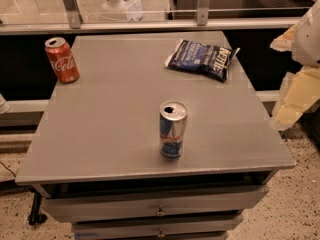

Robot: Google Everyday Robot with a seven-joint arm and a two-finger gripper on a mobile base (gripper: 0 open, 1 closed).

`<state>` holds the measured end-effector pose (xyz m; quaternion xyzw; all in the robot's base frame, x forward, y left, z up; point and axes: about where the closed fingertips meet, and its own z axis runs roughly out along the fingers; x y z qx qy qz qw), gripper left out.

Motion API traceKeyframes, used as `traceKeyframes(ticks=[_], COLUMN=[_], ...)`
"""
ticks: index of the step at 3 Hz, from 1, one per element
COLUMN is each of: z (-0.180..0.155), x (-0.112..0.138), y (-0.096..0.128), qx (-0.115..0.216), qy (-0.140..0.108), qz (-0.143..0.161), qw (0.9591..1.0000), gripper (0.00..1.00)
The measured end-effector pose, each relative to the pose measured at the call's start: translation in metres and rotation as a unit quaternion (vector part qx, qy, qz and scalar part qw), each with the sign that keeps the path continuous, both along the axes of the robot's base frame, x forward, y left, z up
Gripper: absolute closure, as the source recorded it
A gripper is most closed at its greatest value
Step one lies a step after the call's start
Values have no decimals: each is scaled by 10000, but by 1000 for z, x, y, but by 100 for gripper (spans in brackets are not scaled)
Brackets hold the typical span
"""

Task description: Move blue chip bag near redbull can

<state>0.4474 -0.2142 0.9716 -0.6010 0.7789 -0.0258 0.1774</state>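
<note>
A grey table is seen from above and from its front side. The blue chip bag is laid flat on the far right part of the table top, close to the back edge. Its white lettering is turned upward and its long side is tilted a little toward the right edge. The redbull can is placed upright near the middle of the front half of the table, and its silver top with the opening is visible. The bag and this can are well apart, with bare table surface between them. A red Coca-Cola can is stood upright at the far left corner, well apart from both other things.

The gripper is found at the right border of the view, beyond the right edge of the table and beside it, as a pale cream and white shape. It is not in contact with the bag, the cans or the table top, and no object is seen in it. It is fully opened.

Under the table top, two drawer fronts with small knobs are seen. A speckled floor is visible at the lower right.
</note>
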Motion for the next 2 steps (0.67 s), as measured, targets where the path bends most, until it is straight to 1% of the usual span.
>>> traceKeyframes(ticks=[1,2], z=[-28,-52], x=[30,91], y=[17,35], qx=[392,839], qy=[-140,-550], qz=[310,469], qw=[9987,9938], gripper=[0,0])
